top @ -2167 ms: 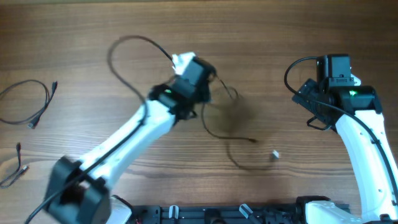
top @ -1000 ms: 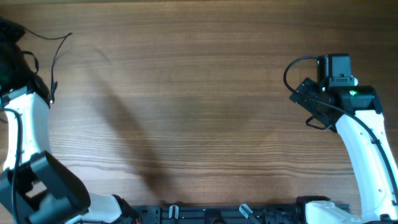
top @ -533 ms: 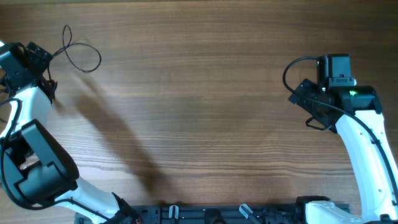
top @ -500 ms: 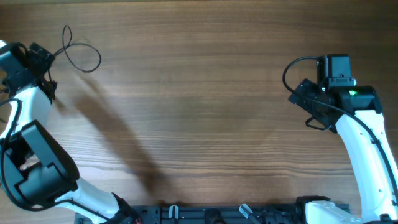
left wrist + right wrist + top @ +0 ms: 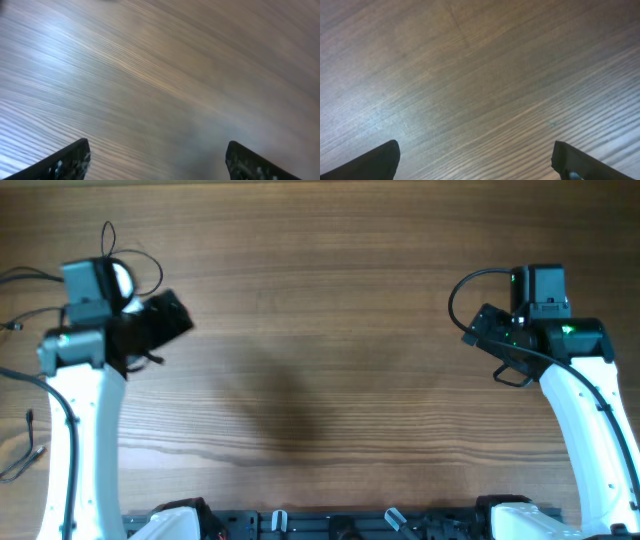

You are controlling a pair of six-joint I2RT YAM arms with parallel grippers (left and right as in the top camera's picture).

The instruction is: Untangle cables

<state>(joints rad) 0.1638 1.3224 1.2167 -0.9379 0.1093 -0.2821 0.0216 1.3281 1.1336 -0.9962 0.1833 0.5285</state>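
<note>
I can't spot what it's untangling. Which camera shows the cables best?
The overhead view. The thin black cables loop at the far left there, partly hidden behind the left arm. The two wrist views show only the wooden table, with no cables at all.

Looped cable (image 5: 108, 230): thin, black, lying flat on the far left of the table, curled into a loop that is partly hidden.
Second cable (image 5: 22, 319): thin black strand at the left edge, small plug end showing.
Third cable (image 5: 36, 448): thin, black, slack, nearer along the left edge, running out of view.
</note>
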